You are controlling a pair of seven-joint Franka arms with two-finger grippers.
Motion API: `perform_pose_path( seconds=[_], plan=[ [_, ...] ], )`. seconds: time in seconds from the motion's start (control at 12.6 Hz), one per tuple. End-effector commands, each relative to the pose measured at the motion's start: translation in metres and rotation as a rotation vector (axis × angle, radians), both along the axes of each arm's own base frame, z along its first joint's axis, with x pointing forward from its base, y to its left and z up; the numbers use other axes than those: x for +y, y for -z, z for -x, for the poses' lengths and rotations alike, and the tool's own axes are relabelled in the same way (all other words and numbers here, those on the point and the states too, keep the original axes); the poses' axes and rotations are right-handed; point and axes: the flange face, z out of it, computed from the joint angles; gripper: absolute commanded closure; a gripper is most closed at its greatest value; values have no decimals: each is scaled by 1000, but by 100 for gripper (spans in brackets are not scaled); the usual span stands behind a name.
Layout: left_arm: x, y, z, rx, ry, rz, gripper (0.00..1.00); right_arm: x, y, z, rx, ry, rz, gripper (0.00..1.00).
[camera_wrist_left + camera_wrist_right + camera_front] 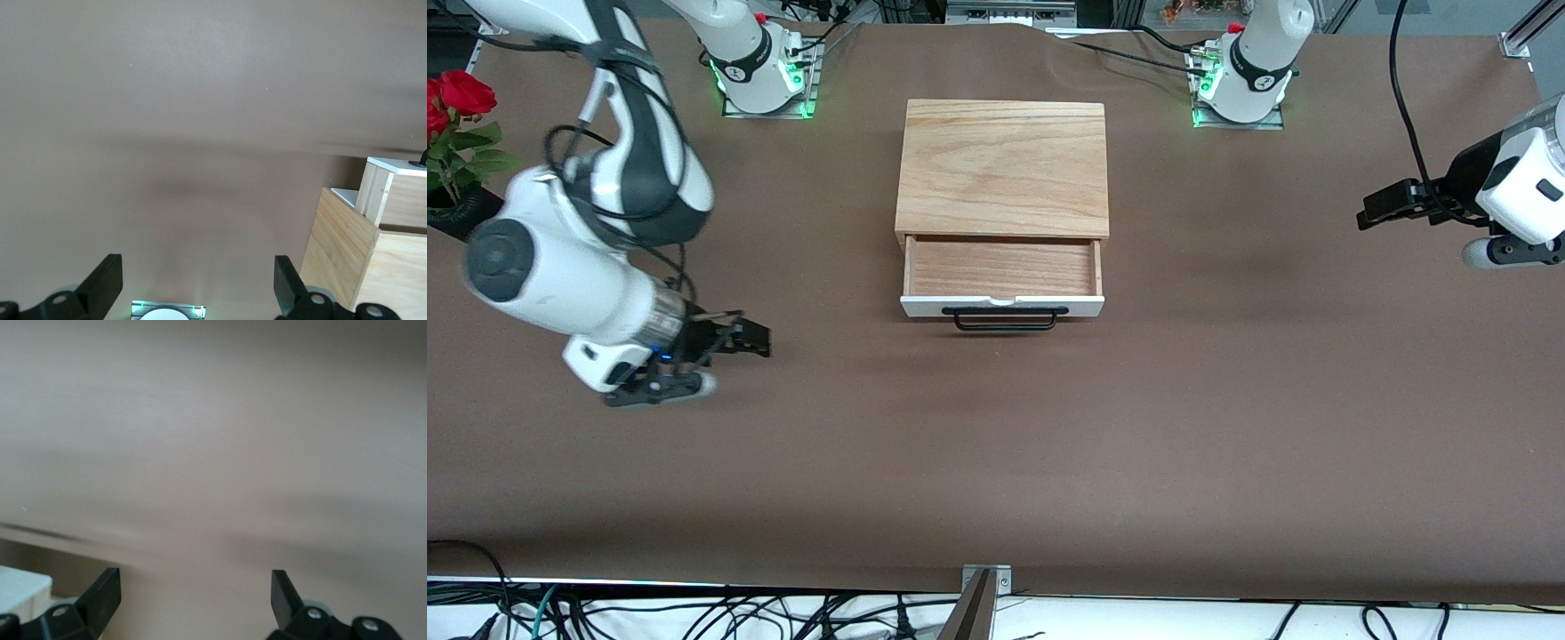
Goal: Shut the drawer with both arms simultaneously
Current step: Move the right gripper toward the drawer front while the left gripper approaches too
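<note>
Drawer (1001, 269) sits open, light and stiff: push its white front, both pincers (749, 338) (1372, 213) spread, well off.

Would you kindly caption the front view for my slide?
Open white-fronted wooden drawer with both open black two-finger grippers, left and right, apart at either end.

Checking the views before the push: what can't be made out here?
- Drawer: its back end is hidden under the box top in the front view.
- Left wrist view: drawer handle cut off by the edge.
- Right wrist view: only a white corner shows, blurred.
</note>
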Motion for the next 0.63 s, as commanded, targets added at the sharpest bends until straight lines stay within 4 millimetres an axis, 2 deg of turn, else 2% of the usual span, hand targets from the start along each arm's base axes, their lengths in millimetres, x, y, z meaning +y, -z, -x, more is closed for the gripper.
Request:
perform_pose_path(
  seconds=[0.0, 0.24, 0.4, 0.55],
  plan=[
    [-4, 5, -13, -44, 11, 49, 0, 52, 8, -8, -59, -23, -33, 0],
    [-16, 11, -18, -51, 2, 134, 0, 100, 29, -2, -49, 34, -69, 0],
    [-21, 52, -28, 17, 15, 182, 0, 125, 40, 8, -12, 66, -91, 0],
    [-25, 66, -29, 20, 133, 209, 0, 146, 53, 17, 25, 81, -107, 0]
  ],
)
